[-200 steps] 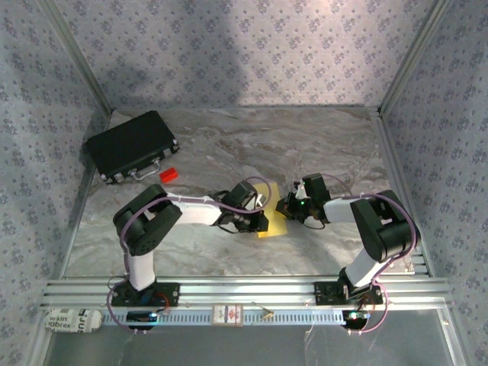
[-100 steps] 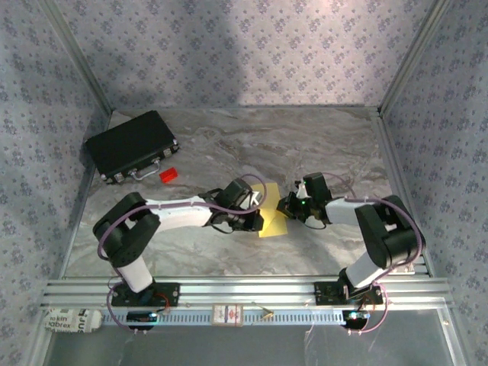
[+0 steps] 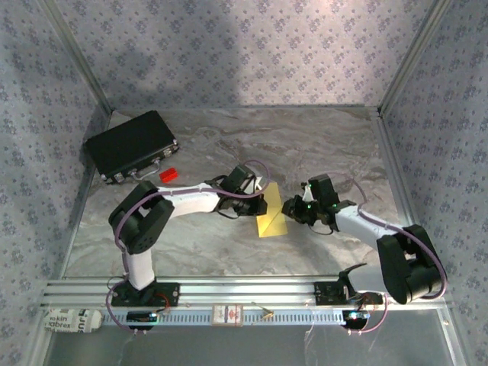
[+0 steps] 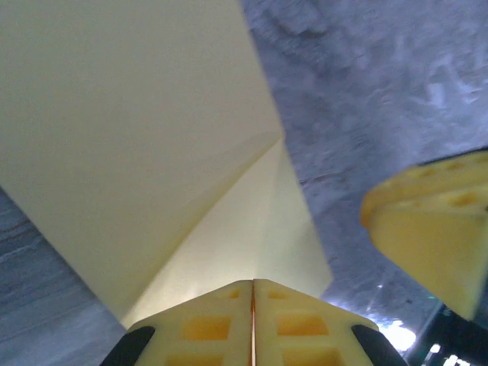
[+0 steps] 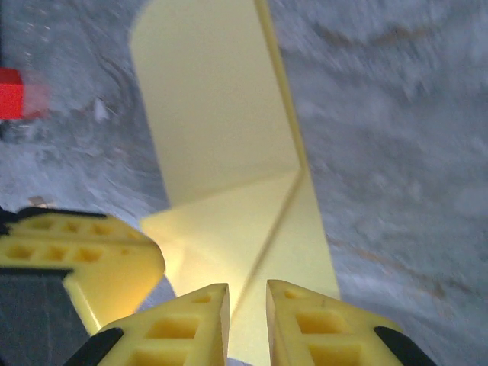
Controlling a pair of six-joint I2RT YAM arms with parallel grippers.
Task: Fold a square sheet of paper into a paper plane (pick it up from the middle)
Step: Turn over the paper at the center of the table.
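The square sheet of paper (image 3: 272, 219) is yellow and lies folded on the marble table between my two grippers, with a raised flap (image 4: 137, 130) and a diagonal crease (image 5: 278, 221). My left gripper (image 3: 257, 203) is shut, its joined tips (image 4: 253, 283) at the sheet's left edge; I see no paper in the seam. My right gripper (image 3: 289, 210) reaches the sheet from the right with a narrow gap between its fingers (image 5: 247, 293), the crease showing through it. Each wrist view also shows the other arm's fingers: the right one (image 4: 435, 229) and the left one (image 5: 84, 255).
A black case (image 3: 131, 145) lies at the back left with a small red block (image 3: 168, 174) (image 5: 9, 91) beside it. Patterned walls close in three sides. An aluminium rail (image 3: 244, 290) runs along the near edge, and a white packet (image 3: 72, 320) lies in front of it.
My right gripper's jaws have parted slightly and that arm's elbow has swung out to the right and down. The left wrist has shifted a little toward the back; its jaws stay together.
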